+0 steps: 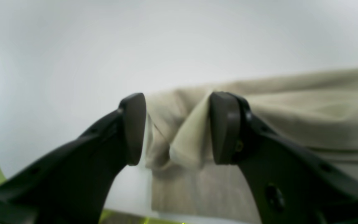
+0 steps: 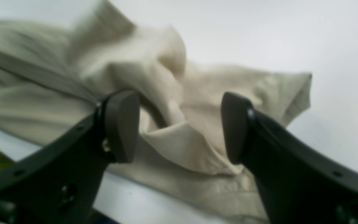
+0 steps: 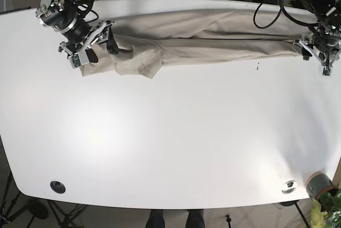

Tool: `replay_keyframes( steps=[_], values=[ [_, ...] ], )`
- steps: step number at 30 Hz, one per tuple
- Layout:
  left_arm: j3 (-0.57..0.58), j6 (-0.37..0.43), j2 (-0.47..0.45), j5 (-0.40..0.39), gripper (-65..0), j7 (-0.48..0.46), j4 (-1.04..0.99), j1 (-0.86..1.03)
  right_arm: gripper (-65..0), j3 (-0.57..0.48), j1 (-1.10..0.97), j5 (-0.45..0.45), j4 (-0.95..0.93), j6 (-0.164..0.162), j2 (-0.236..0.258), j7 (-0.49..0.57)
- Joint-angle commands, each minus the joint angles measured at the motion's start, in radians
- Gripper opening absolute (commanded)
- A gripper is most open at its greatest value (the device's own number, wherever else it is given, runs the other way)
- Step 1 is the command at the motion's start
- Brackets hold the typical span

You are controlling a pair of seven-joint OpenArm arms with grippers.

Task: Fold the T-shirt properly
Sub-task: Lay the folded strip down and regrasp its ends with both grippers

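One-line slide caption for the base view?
Two arms hold a long, bunched beige T-shirt stretched across the white table.

The T-shirt (image 3: 213,36) is plain beige — unpatterned — on a white table (image 3: 170,143), both end effectors black.

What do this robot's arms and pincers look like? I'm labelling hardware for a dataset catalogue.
Each wrist view shows a matte black pincer with two curved fingers, screw holes along them, ending in rounded dark pads: left pincer, right pincer. In the base view the arms' wrists are silver-grey metal with black parts, and loose black cables trail from them.
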Motion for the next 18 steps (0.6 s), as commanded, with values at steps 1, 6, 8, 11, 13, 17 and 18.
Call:
replay_keyframes(
  steps=[1,6,8,11,13,17,18],
  values=[
    [-0.005,0.002,-0.023,-0.098,-33.5,-0.019,0.083,0.013,-25.0,0.006,0.009,0.090,0.017,-0.001,0.050,0.022],
    [0.002,0.002,-0.024,-0.221,-33.6,0.001,0.118,0.037,-24.9,0.002,0.051,0.147,-0.001,-0.002,0.078,0.002],
    [0.004,0.002,-0.021,-0.215,-33.6,0.028,0.114,0.016,-24.9,0.002,0.090,0.145,-0.023,-0.004,0.077,-0.032],
    [0.004,0.002,-0.017,-0.175,-33.7,0.077,0.086,-0.013,-24.9,0.002,0.128,0.145,-0.074,-0.004,0.077,-0.073],
    [0.004,0.002,-0.017,-0.147,-33.7,0.093,0.054,-0.022,-24.9,0.002,0.145,0.145,-0.106,-0.004,0.075,-0.083],
    [0.002,0.002,-0.020,-0.110,-33.7,0.090,-0.006,-0.022,-24.3,0.002,0.167,0.153,-0.158,-0.004,0.075,-0.084],
    [0.002,0.002,-0.023,-0.101,-33.7,0.090,-0.023,-0.019,-24.3,0.000,0.170,0.153,-0.172,-0.004,0.075,-0.084]
  ],
)
